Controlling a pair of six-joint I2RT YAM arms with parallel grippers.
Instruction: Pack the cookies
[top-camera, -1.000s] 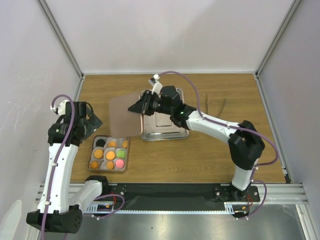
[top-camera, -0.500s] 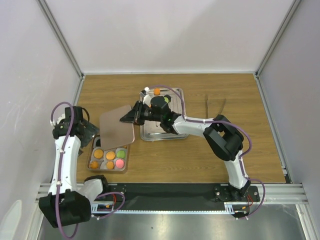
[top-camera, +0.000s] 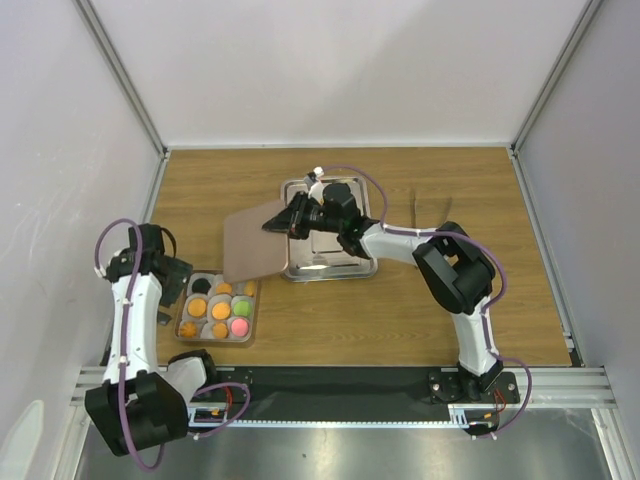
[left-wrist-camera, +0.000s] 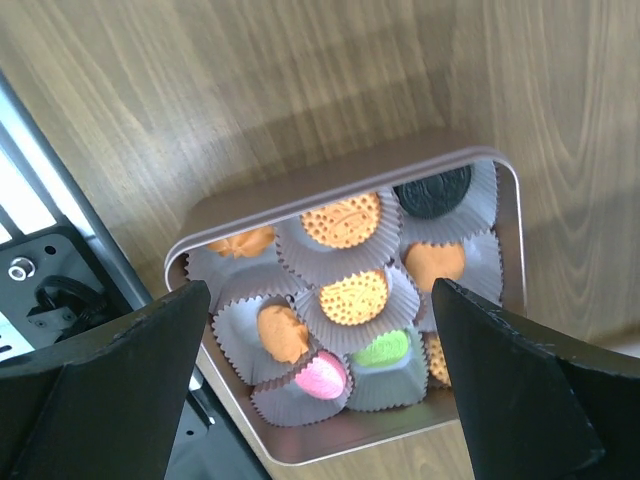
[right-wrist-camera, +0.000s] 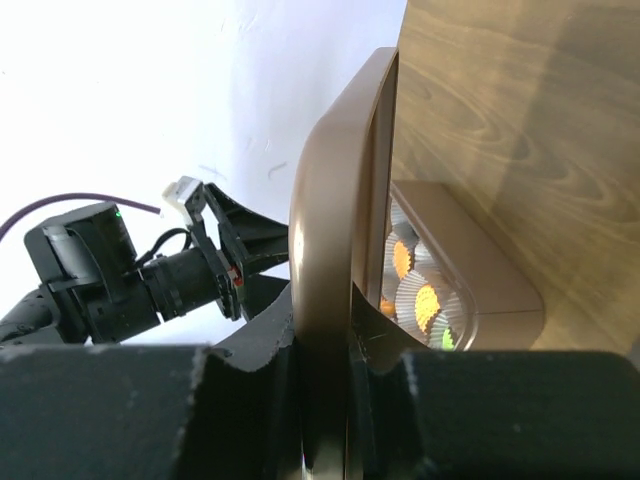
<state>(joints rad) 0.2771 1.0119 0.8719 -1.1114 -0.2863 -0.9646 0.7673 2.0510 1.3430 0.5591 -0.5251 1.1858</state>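
Top view. My bench was a rectangular brown wood-grain tabletop (top-camera: 380, 320), lit evenly from above, with only soft shadows on it. Three plain white wall panels enclosed it: a back panel (top-camera: 340, 70), a left panel (top-camera: 50, 150) and a right panel (top-camera: 600, 200). Grey metal corner posts (top-camera: 120, 75) ran along the seams where the panels met. At the near edge lay a black strip (top-camera: 340, 380), then a slotted aluminium rail (top-camera: 560, 385), then a brushed steel surface (top-camera: 350, 450). Wrist views: the same wood grain, paler where the light struck it.
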